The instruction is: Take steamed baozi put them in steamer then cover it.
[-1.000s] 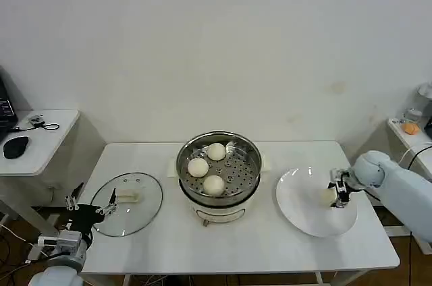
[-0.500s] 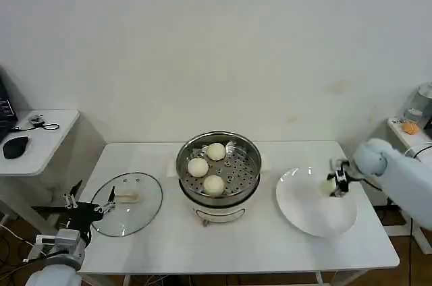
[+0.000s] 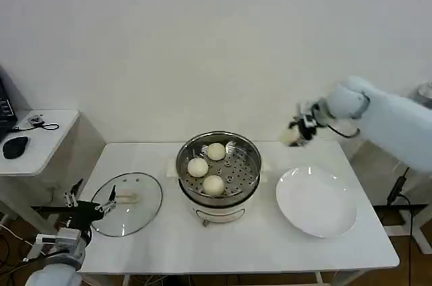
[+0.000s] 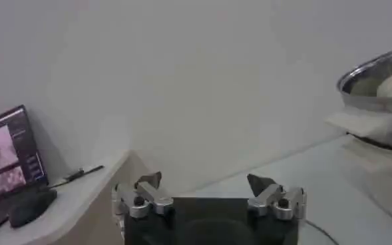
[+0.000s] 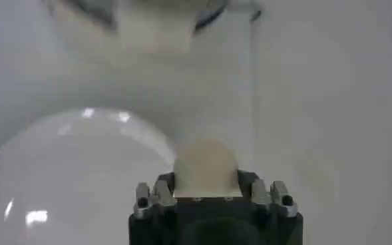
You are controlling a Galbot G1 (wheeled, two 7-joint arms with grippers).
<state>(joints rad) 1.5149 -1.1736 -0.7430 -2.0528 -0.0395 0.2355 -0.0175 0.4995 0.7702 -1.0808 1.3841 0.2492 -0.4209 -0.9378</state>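
The shiny steamer (image 3: 219, 164) stands mid-table with three steamed baozi (image 3: 214, 184) on its perforated tray. My right gripper (image 3: 297, 131) hangs in the air to the right of the steamer and above the table's back edge, shut on a fourth cream baozi (image 5: 205, 166). The glass cover (image 3: 128, 203) with its cream handle lies flat on the table to the left. My left gripper (image 3: 88, 209) waits open at the table's left edge beside the cover, nothing between its fingers (image 4: 149, 183).
A bare white plate (image 3: 317, 202) lies right of the steamer. A side table (image 3: 40, 137) with a mouse and small items stands at the far left. The steamer's rim (image 4: 375, 76) shows in the left wrist view.
My right gripper has lifted the baozi off the white plate and carried it up and left toward the steamer. The plate is now bare. The left arm stays put.
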